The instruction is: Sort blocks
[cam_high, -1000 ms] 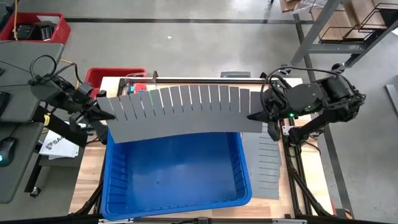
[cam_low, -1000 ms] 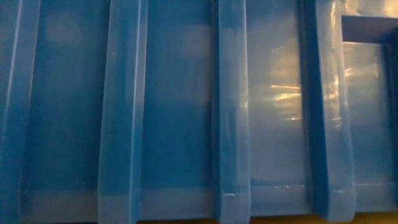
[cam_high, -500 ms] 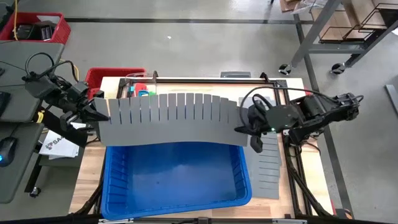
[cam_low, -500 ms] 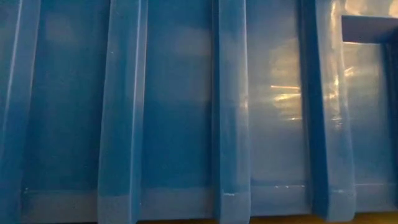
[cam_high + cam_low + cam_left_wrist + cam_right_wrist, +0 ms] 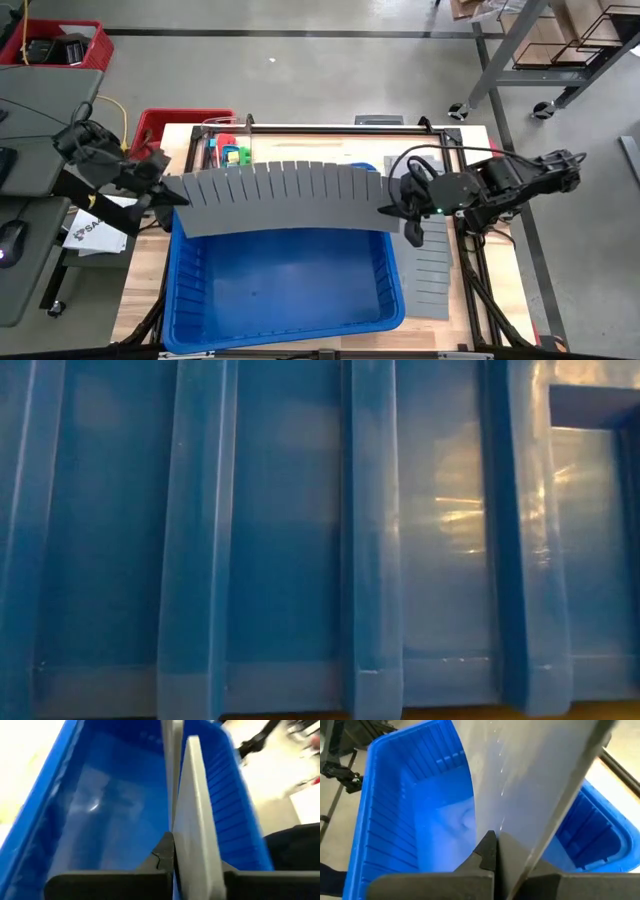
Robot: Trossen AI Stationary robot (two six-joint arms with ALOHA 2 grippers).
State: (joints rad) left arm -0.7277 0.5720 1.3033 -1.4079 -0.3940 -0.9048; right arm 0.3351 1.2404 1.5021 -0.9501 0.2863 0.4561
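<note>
Pinching one end of a long grey slotted panel (image 5: 285,200), the left gripper (image 5: 165,190) hangs over the left rear corner of the blue bin (image 5: 290,290), its fingers pressed tight on the sheet. The right gripper (image 5: 385,208) clamps the opposite end in the same way, near the bin's right rear corner. Between them the panel stands on edge, slots upward, bowed in a shallow arc across the back of the bin. In the left wrist view the panel (image 5: 192,820) runs edge-on away from the fingers, with the bin's inside (image 5: 100,820) below it; the right wrist view shows its broad face (image 5: 530,785) above the bin (image 5: 410,810). A second slotted grey panel (image 5: 432,262) lies flat on the table, right of the bin. Behind the held panel, a few small coloured blocks (image 5: 232,154) sit in a clear tray (image 5: 205,148) at the table's rear left. The low view is filled by the bin's ribbed wall (image 5: 300,540).
</note>
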